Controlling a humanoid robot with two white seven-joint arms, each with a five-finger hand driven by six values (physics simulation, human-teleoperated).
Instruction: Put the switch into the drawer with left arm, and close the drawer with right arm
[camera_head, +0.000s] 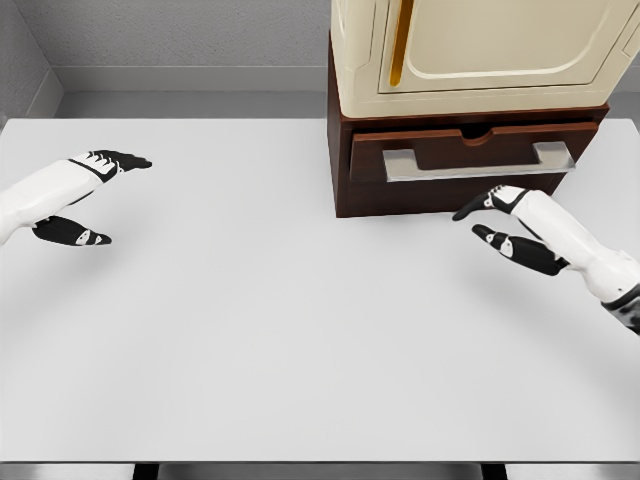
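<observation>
Left hand (75, 195) hovering over the white table (300, 330) at far left, fingers relaxed, holding nothing, right hand (510, 228) released, reaching just before the drawer (470, 160), switch not showing

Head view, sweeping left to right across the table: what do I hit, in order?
left hand, fingers open, at the left edge → bare stretch of white table → brown drawer unit with its silver handle, cream cabinet on top → right hand, open, just below the drawer front. No switch visible.
</observation>
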